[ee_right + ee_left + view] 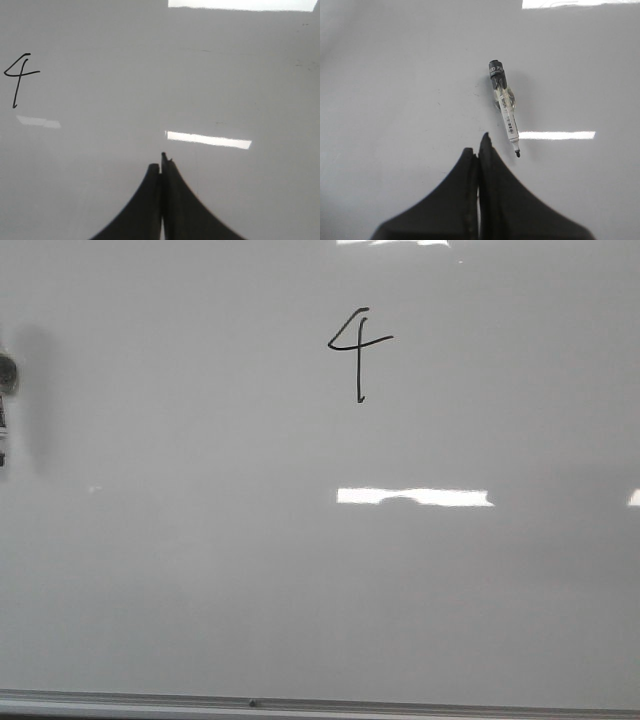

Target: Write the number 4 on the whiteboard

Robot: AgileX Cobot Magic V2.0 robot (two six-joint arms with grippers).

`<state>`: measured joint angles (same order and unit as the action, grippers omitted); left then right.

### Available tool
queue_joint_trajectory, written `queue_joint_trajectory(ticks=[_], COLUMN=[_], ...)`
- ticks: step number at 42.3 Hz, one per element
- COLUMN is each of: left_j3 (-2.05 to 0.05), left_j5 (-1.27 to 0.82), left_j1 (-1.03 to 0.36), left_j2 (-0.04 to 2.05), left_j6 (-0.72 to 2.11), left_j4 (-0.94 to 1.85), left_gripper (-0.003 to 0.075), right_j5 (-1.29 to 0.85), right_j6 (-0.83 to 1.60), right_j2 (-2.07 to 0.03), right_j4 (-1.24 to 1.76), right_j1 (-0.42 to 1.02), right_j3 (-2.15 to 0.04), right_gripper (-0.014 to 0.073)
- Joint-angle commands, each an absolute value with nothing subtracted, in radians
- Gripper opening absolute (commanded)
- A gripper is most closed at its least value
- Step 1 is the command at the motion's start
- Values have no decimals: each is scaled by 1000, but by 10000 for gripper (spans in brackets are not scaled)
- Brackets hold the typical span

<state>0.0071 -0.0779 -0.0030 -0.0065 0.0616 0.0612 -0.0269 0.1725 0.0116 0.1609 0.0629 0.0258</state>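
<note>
Front view was filled almost wholly by the whiteboard [200, 570], glossy grey-white, with its thin grey metal edge strip [320, 704] running along the bottom of that picture. Bright light reflections [415, 497] lay across the middle of the board and at its top edge. The number 4 [358, 350] stood on the board's upper middle part, drawn in thin black line: an angular closed top, a crossbar slanting up to the right, and a long stem ending in a small hook. At the far left edge of that view a dark and white object was partly cut off by the frame, casting a soft shadow on the board beside it; I could not tell what it was.

My right gripper [162, 165] hung over bare board with its two black fingers pressed together, nothing between them; the figure lay well apart from it, off toward the side of its view.

My left gripper [479, 147] was likewise closed on nothing, fingers touching along their length. Just beside its tips lay the marker [505, 105], flat on the board, uncapped, dark end away from me, black nib [518, 154] pointing back toward the fingers, apart from them.
</note>
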Motion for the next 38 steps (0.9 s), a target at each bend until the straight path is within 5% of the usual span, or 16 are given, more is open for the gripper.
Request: queue_joint_trajectory(ticks=[1, 11, 38], left_j3=[12, 12, 12], left_j5=[0, 0, 0], left_j1=[-11, -11, -11], left_j2=[-21, -21, -21], left_j6=[61, 61, 61], left_j4=[71, 71, 71], left_gripper=[-20, -20, -20], right_j5=[75, 100, 101], right_j6=[184, 9, 0], right_j2=[31, 31, 31], right_j4=[165, 15, 13], right_j1=[58, 58, -21], right_j3=[12, 12, 12], right_gripper=[-68, -68, -68])
